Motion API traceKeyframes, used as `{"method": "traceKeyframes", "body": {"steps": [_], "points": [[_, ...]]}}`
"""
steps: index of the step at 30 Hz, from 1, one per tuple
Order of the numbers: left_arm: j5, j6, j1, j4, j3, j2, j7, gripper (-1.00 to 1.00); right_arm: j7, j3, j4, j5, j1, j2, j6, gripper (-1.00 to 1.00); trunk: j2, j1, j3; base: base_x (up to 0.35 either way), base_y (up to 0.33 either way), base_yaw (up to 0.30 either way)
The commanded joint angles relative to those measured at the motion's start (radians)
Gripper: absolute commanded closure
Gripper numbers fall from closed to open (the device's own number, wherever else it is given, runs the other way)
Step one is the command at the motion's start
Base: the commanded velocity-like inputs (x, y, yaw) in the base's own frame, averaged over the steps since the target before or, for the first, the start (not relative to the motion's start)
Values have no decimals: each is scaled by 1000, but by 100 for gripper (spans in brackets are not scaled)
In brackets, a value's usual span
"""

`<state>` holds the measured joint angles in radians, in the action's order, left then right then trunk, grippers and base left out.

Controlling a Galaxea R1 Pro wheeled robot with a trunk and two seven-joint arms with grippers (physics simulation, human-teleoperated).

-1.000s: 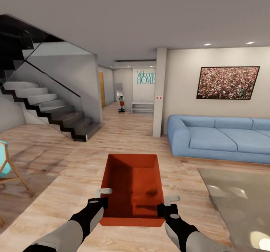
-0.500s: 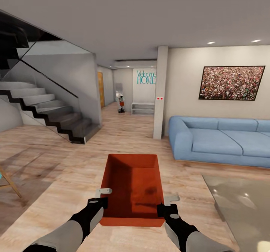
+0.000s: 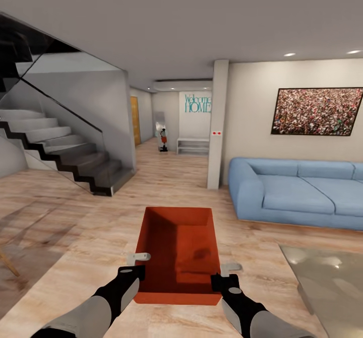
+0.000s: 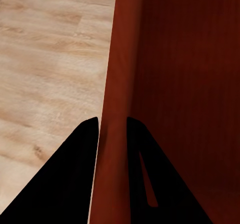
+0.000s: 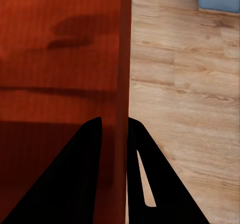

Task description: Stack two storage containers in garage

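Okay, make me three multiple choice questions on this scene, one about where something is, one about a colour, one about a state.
1. Where is the sofa?
A. ahead on the robot's right
B. under the stairs
C. behind the bin

2. What colour is the bin?
A. blue
B. orange-red
C. grey

3. How does the left gripper stand?
A. open, clear of the bin
B. jaws shut on a bin wall
C. resting on the floor

Answers: 1 A, it stands against the wall beneath the picture. 2 B, its walls and bottom show that colour. 3 B, the wall sits between both jaws, as with the right gripper.
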<state>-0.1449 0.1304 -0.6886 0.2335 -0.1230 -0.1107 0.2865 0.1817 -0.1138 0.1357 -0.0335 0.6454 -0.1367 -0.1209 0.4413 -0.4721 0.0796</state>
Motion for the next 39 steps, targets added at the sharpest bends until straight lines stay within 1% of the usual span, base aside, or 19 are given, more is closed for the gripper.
{"method": "traceKeyframes", "body": {"steps": [1,8,11,19,24,37,39], "points": [[9,8,0,2,13,17,33,100,2,10,1,1,0,0,0,100,1,-1,0,321,0,133],[8,8,0,1,13,22,33,100,2,11,1,1,0,1,0,100,1,-1,0,321,0,236],[8,8,0,1,13,23,33,100,1,11,1,2,0,2,-1,100,1,-1,0,321,0,111],[8,5,0,0,13,23,32,100,1,11,1,1,0,2,-1,100,1,-1,0,321,0,17],[7,-34,0,-5,13,22,33,100,-1,11,0,-1,0,0,0,100,1,-1,0,321,0,1],[8,-37,0,0,13,24,33,100,1,11,5,0,0,-1,0,100,1,-1,0,321,0,0],[9,-37,0,-1,13,29,33,100,0,11,5,0,0,-1,0,100,1,-1,0,321,0,0]]}}
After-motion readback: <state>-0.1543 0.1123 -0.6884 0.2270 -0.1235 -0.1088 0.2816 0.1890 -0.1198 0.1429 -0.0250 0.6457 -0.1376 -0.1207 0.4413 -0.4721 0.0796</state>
